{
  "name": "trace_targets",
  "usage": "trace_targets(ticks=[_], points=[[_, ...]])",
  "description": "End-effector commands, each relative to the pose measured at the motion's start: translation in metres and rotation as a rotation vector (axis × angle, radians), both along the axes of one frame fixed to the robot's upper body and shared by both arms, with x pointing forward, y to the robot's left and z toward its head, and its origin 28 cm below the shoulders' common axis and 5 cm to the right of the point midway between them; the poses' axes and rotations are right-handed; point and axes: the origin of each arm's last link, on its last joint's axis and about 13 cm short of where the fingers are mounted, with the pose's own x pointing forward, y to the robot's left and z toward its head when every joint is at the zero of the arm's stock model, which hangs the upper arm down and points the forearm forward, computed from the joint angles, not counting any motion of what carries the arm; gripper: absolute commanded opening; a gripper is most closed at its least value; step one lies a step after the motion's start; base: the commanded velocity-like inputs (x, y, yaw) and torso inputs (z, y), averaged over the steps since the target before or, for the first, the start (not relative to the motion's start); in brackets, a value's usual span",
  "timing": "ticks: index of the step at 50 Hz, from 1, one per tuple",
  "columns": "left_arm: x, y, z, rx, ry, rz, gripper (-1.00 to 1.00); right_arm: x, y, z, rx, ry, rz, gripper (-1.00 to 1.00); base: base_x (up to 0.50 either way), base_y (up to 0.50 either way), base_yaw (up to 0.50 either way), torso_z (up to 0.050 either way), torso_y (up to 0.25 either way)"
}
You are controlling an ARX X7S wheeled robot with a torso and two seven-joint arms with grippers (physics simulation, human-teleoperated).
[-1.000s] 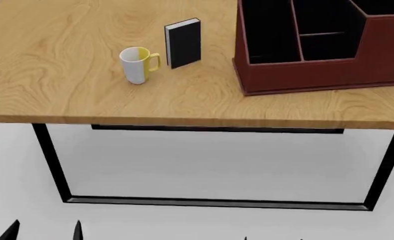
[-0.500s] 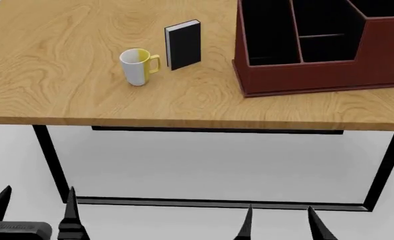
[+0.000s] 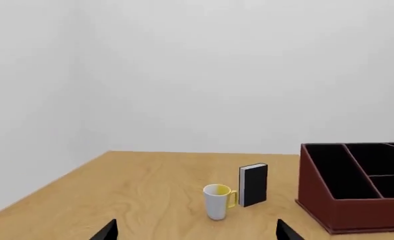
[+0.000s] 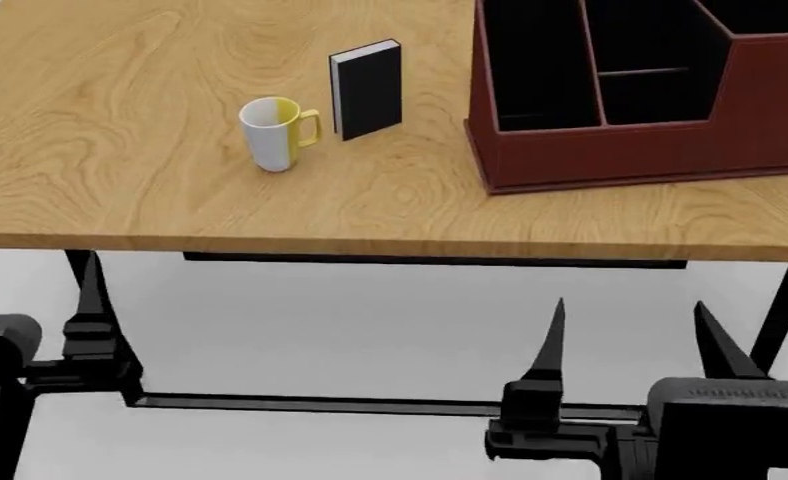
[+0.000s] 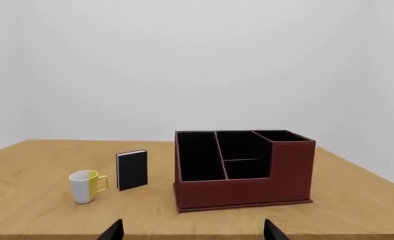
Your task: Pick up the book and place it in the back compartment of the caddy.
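Observation:
The black book [image 4: 367, 88] stands upright on the wooden table, left of the caddy [image 4: 608, 155], a reddish-brown box with black cells. From the left wrist, the book [image 3: 254, 185] and caddy [image 3: 317, 200] both lie far ahead. The right wrist view has the book [image 5: 131, 170] to the left of the caddy [image 5: 244, 192]. My left gripper [image 3: 197, 232] is open and empty, in front of the table's near edge. In the head view only one of its fingers [image 4: 90, 295] shows. My right gripper [image 4: 628, 325] is also open and empty, below the table edge in front of the caddy.
A white and yellow mug [image 4: 274, 132] stands just left of and in front of the book. The table [image 4: 127, 200] has a black frame with legs [image 4: 107, 330] under its front edge, close to the left gripper's finger.
Both grippers have risen from the bottom of the head view toward the table's front edge. Book, mug and caddy have not moved.

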Motion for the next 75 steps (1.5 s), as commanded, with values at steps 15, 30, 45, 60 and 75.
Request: trace_targets(ticks=[15,30,45,60,75], points=[[-0.003,0.012,0.023,-0.041,-0.079,0.056,1.0,-0.013,-0.006,0.027,-0.078,-0.083,-0.023,1.0,0.17,-0.07,0.0,0.0,0.0],[-0.003,0.02,0.022,-0.008,-0.094,0.109,1.0,-0.016,-0.006,0.031,-0.082,-0.1,-0.053,1.0,0.48,-0.17,0.0,0.0,0.0],[-0.008,0.021,0.027,-0.001,-0.11,0.097,1.0,-0.035,-0.014,0.045,-0.11,-0.15,-0.083,1.0,0.5,-0.13,0.0,0.0,0.001],[-0.007,0.019,0.024,0.007,-0.102,0.1,1.0,-0.042,-0.017,0.049,-0.118,-0.178,-0.063,1.0,0.5,-0.07,0.0,0.0,0.001],[-0.008,0.018,0.024,0.052,-0.121,0.124,1.0,-0.045,-0.017,0.05,-0.138,-0.179,-0.072,1.0,0.5,-0.08,0.0,0.0,0.001]])
